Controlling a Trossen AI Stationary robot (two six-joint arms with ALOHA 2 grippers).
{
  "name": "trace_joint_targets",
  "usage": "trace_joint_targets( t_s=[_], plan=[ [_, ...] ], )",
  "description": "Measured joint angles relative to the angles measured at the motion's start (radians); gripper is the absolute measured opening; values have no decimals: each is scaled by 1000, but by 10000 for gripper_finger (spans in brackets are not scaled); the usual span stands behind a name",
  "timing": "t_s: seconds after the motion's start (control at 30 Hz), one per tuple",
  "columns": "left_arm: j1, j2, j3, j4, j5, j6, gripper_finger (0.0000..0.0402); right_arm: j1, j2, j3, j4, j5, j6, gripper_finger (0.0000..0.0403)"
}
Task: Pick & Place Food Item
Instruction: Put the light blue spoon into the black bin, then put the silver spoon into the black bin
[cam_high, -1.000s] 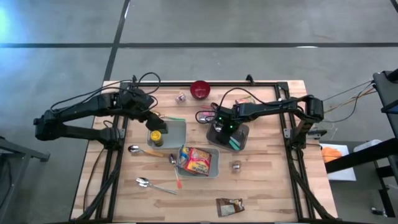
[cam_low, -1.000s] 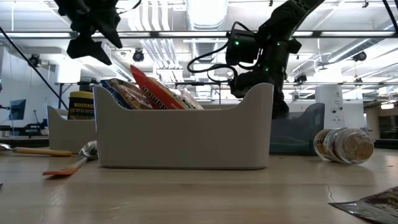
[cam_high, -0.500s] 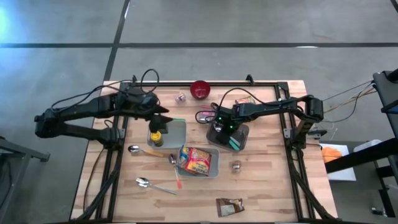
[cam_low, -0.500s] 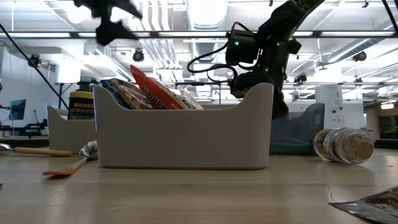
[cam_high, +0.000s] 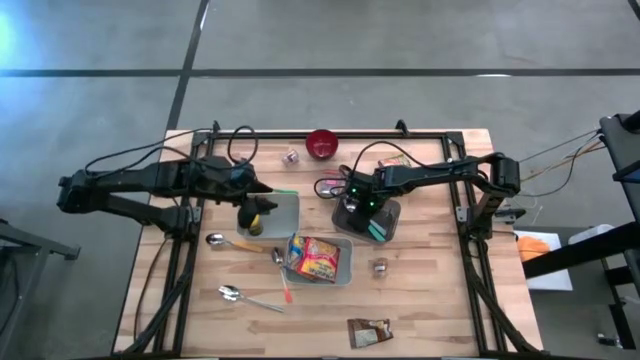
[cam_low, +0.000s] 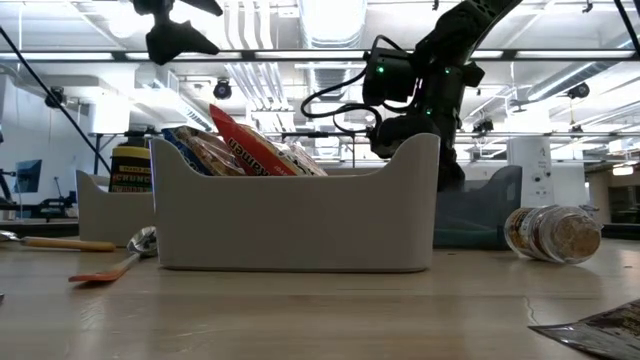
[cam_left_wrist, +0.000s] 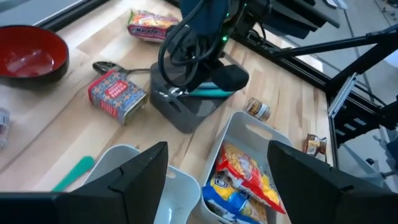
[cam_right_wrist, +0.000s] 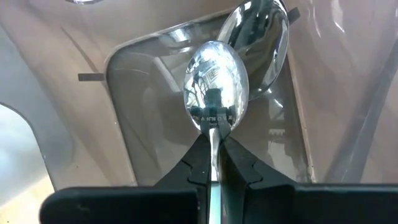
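Nearest the counter's (cam_high: 430, 300) front edge: a brown snack wrapper (cam_high: 368, 332), flat. Just behind, toward the left side, a metal spoon (cam_high: 232, 293) and an orange-handled utensil (cam_high: 285, 290). Toward the right, a small glass jar (cam_high: 380, 266) on its side.

Next, mid-counter: a white bin (cam_high: 348, 262) full of bright noodle packets (cam_high: 316, 256). To its left, a wooden-handled spoon (cam_high: 215, 240) flat on the wood.

Farther back on the left: a second white bin (cam_high: 287, 214), with a yellow-lidded jar (cam_high: 250, 218) upright inside, at the end away from the right arm. Above that jar, clear of it, the left pincer (cam_high: 262, 200), fingers (cam_left_wrist: 130, 180) apart and nothing between them; high over the bin in the low view.

Level with it on the right: a dark grey holder (cam_high: 385, 215), a teal-handled item (cam_high: 374, 228) inside. Down in the holder, the right pincer (cam_right_wrist: 216, 155), clamped together on the handle of a shiny spoon (cam_right_wrist: 216, 87), bowl of the spoon toward the holder's floor, a second spoon (cam_right_wrist: 261, 43) beside it.

Between the two arms, a red tin (cam_left_wrist: 117, 94) on the wood beside the holder and a green stick (cam_high: 285, 193) by the second bin's far rim.

Farthest back: a food packet (cam_high: 393, 160), a red bowl (cam_high: 321, 143), and a small object (cam_high: 291, 156) too tiny to identify.
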Motion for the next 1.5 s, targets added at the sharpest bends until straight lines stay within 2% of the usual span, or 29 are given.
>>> trace_joint_targets(
  t_s=[0.17,0.47,0.7,0.97,1.17,1.33,1.5],
  plan=[
    [0,0,0,-3,0,-10,277,2,0,0,0,0,19,24],
    [0,0,-1,-3,0,-10,277,3,0,-3,0,2,52,148],
    [0,0,-1,-31,10,-14,277,2,0,-2,-1,2,52,205],
    [-2,0,1,-167,125,-37,277,6,-31,28,-26,-31,61,217],
    [-46,0,10,-320,145,-93,277,24,-101,78,-61,-54,66,217],
    [-167,0,21,-335,147,-115,276,43,-196,86,-71,-48,114,217],
    [-341,33,11,-344,60,-83,272,51,-287,84,-72,-46,132,217]
  ],
)
